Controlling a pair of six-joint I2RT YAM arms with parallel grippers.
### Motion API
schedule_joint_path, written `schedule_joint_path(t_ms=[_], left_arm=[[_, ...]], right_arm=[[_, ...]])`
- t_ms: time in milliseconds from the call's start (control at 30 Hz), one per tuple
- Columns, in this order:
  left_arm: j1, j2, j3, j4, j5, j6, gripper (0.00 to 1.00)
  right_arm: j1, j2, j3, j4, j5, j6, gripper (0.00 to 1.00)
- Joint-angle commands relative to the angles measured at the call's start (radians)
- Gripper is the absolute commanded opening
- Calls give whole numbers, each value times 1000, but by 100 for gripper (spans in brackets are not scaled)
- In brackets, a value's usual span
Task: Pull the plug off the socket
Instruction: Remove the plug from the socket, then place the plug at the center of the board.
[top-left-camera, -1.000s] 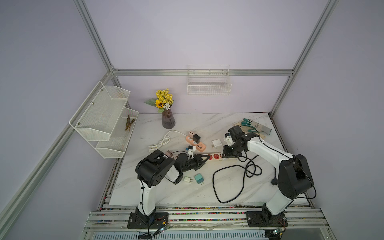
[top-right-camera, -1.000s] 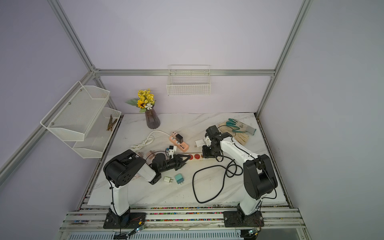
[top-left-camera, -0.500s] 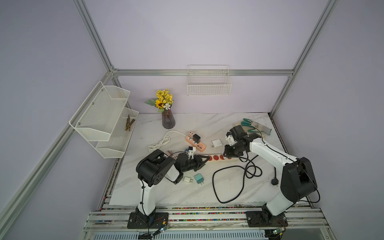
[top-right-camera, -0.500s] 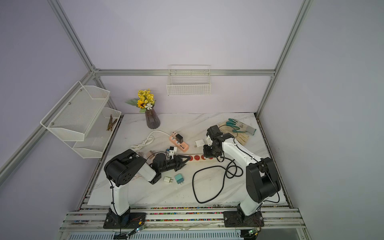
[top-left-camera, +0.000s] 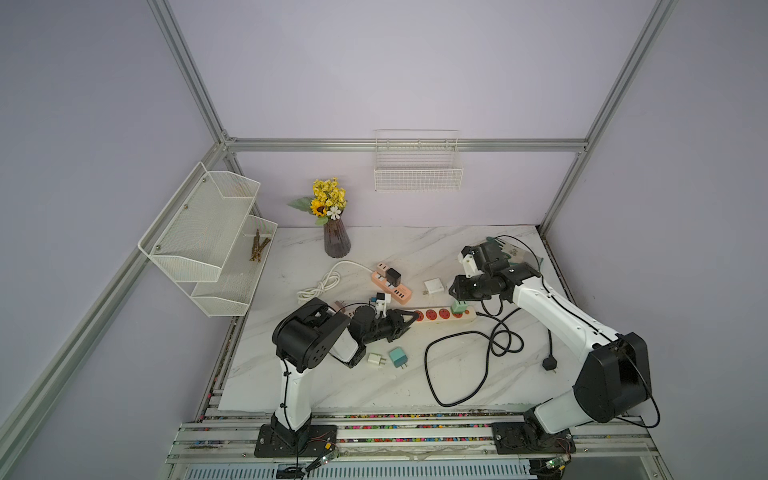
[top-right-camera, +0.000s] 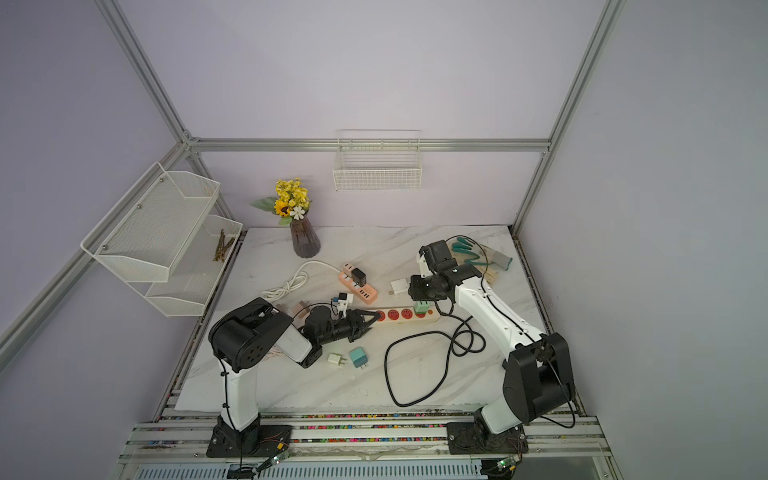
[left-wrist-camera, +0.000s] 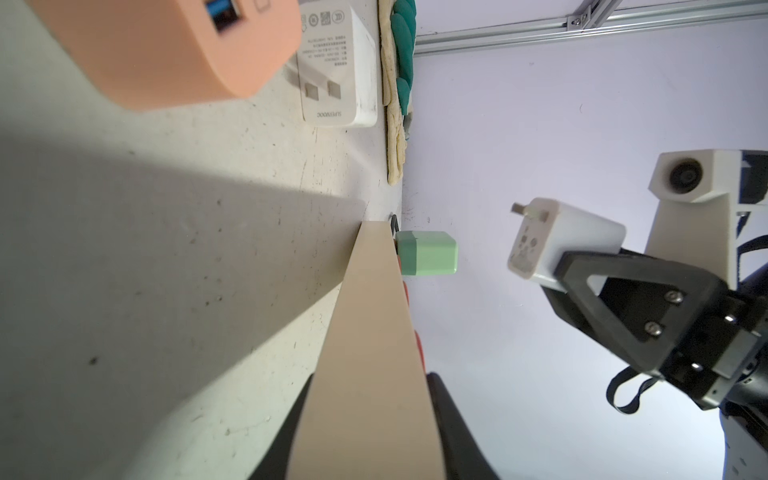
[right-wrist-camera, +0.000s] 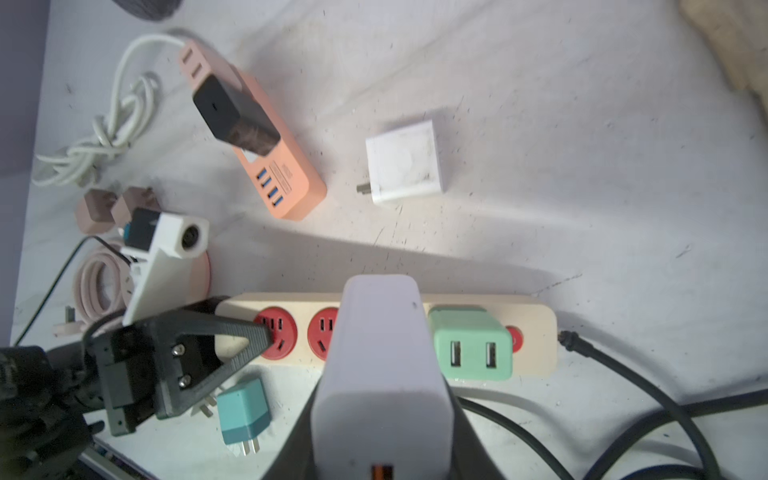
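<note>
A beige power strip (top-left-camera: 440, 316) with red sockets lies across the table's middle in both top views. My left gripper (left-wrist-camera: 370, 415) is shut on the strip's (left-wrist-camera: 374, 332) left end, one finger on each long side. A green plug (right-wrist-camera: 471, 349) sits in the strip (right-wrist-camera: 534, 332) near its red switch. My right gripper (right-wrist-camera: 382, 428) is shut on a white plug (right-wrist-camera: 380, 365). The left wrist view shows this white plug (left-wrist-camera: 561, 237) in the air, prongs bare, clear of the strip. In a top view my right gripper (top-left-camera: 457, 293) hangs just above the green plug (top-left-camera: 459, 306).
A pink USB strip (top-left-camera: 392, 282) with a black adapter lies behind, and a white adapter (top-left-camera: 433, 286) to its right. A teal plug (top-left-camera: 398, 357) and a small white plug (top-left-camera: 376, 359) lie in front. Black cable (top-left-camera: 457, 365) loops front right. A flower vase (top-left-camera: 336, 243) stands at the back, and gloves (top-right-camera: 478, 257) lie at the back right.
The right arm's elbow has swung outward and its gripper has risen slightly above the strip with the white plug. The left gripper has stayed on the strip's end.
</note>
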Motion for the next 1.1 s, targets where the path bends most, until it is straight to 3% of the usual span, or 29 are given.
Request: schedule_joint_path(t_ms=[0,233,500,833,1067], left_arm=[[17,57,-56,-363,-85,95,0],[14,20,-47,-380,-67,123,0],[8,-1,-22,-426,-55,144,0],[-1,-16,10,-474,-47,166,0],[-2,-22,21,-488,-44,174,0]], right_arm=[[-46,57,47,99,30,60,0],[-137,241,140,129,-57,101,1],[-195,362,106,182,-141,130,25],[-281,362,47,165,-59,166,50],[-291,261,43,97,-38,104,58]])
